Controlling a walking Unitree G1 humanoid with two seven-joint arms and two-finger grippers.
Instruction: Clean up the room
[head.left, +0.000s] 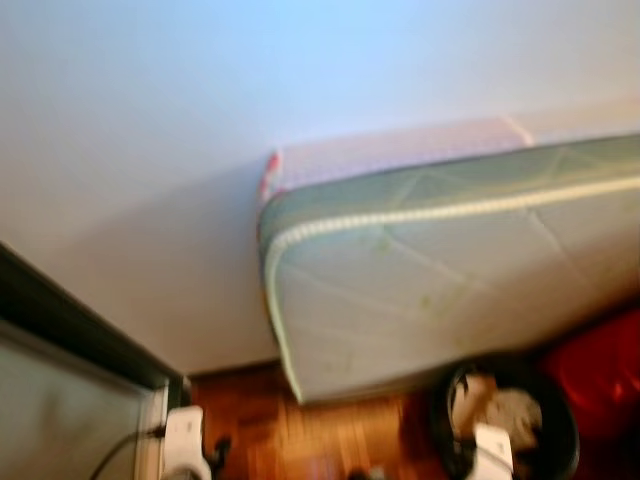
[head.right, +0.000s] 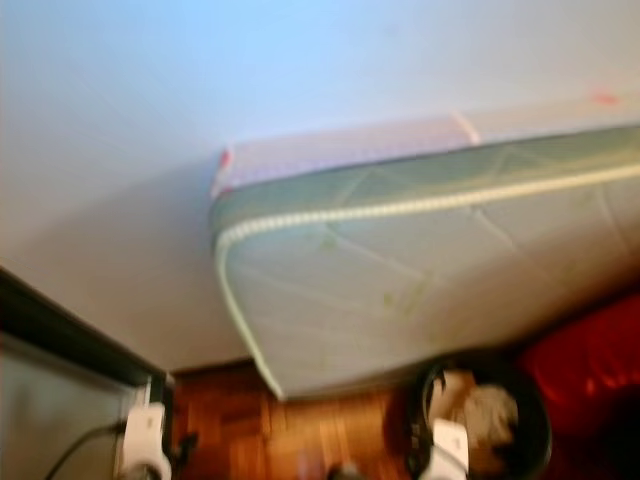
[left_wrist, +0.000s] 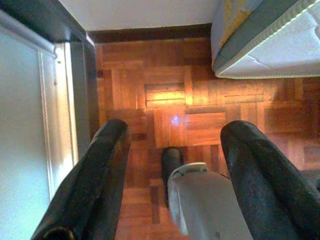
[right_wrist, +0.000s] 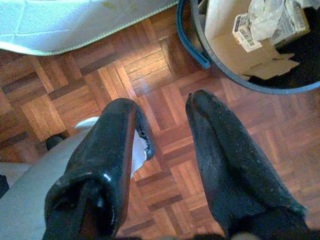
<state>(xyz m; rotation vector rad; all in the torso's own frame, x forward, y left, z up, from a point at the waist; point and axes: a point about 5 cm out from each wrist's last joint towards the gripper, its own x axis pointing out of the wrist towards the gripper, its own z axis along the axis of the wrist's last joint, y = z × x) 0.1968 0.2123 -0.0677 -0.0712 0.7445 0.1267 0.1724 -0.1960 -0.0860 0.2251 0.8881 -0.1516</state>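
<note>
The head views were blurred. A mattress leaned against the white wall, taking the middle and right of the frame, with its lower corner on the parquet floor. At lower right stood a dark waste bin holding cardboard and crumpled scraps, and a red object lay just beside it at the right edge. A dark-framed panel, perhaps a door or cabinet, filled the lower left.

In the left wrist view the left gripper hung over bare floor, its fingers spread wide and holding nothing. In the right wrist view the right gripper hung near the bin's rim, fingers likewise parted and empty.

No loose rubbish was plain on the visible floor, so the bin looked like the thing this tidying turned on, and no pickup seemed under way.

The risks, as I judged them: with the picture this smeared, a reach could be misaimed; the right gripper sat close enough to the bin that a careless swing might knock it over and spill its contents; and a brush against the propped mattress might make it slide down.
</note>
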